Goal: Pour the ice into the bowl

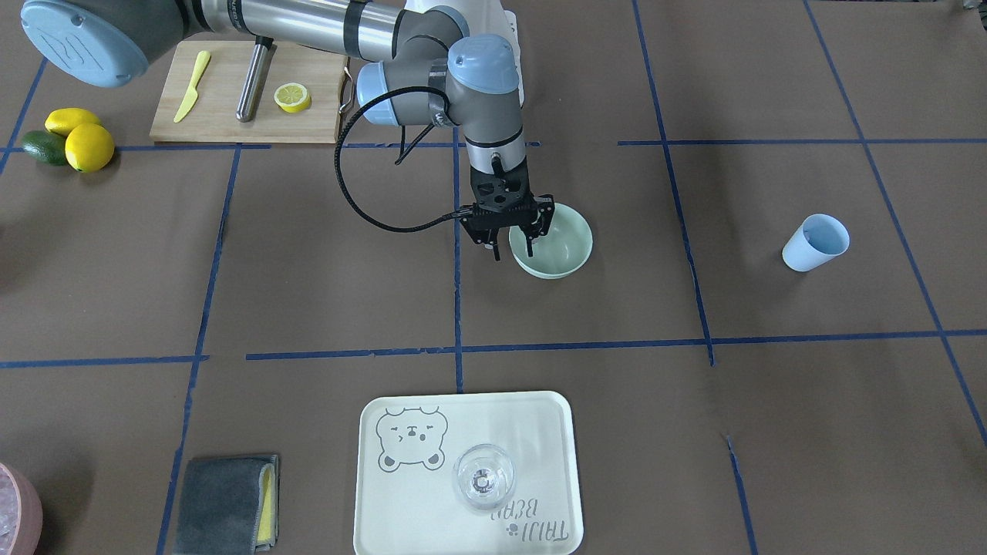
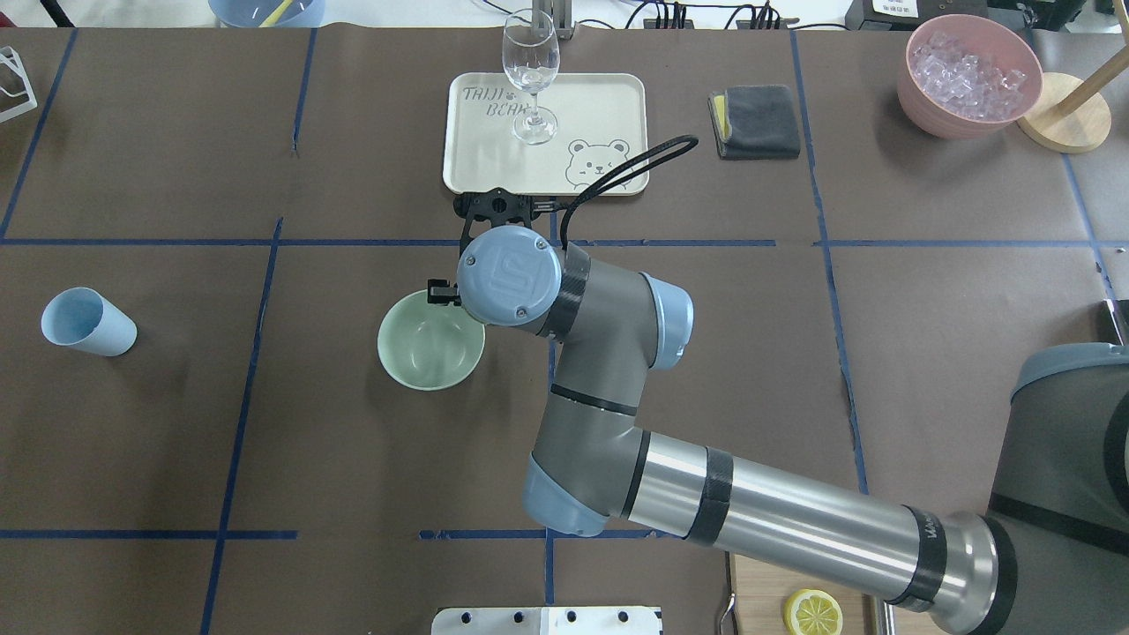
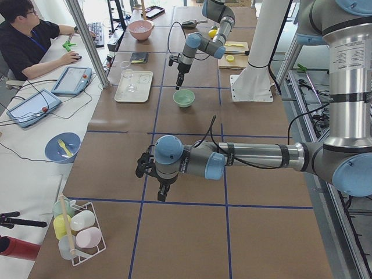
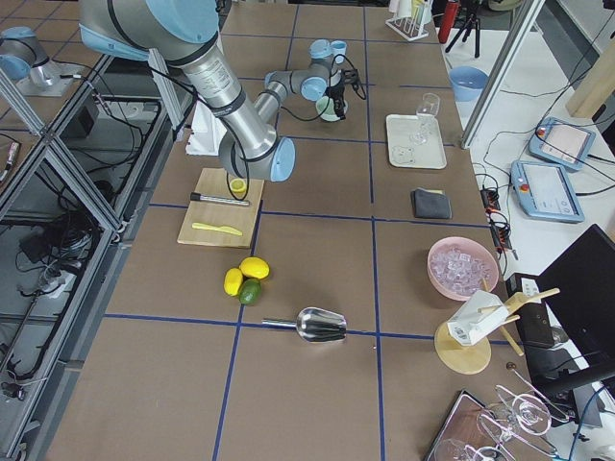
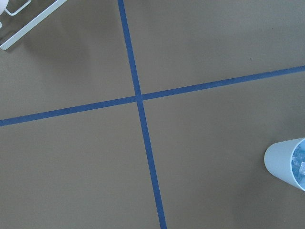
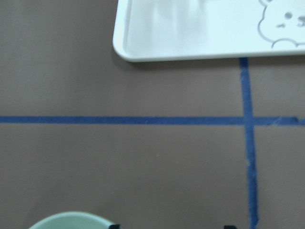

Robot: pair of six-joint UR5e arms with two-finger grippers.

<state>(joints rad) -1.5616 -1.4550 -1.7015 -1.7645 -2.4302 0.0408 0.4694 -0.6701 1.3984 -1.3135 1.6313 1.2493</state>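
Observation:
The pale mint-green bowl [image 1: 563, 248] stands mid-table and looks empty in the overhead view [image 2: 430, 353]. My right gripper [image 1: 512, 253] hangs over the bowl's rim on the tray side, open, with one finger inside the rim and one outside. Only the tips of its fingers [image 6: 228, 226] show in the right wrist view, set wide apart, with the bowl's rim [image 6: 71, 218] at the bottom left. A blue cup [image 1: 816, 241] stands far off toward my left, with ice [image 5: 300, 163] inside it. My left gripper [image 3: 152, 174] hovers over bare table; I cannot tell its state.
A white bear tray [image 2: 609, 97] carries a clear wine glass [image 2: 531, 75]. Beside it lie a grey cloth [image 2: 757, 121] and a pink container [image 2: 917, 93] full of ice. A cutting board [image 1: 231, 116] with a knife, lemons [image 1: 89, 146] and a metal scoop [image 4: 322, 325] lie on my right.

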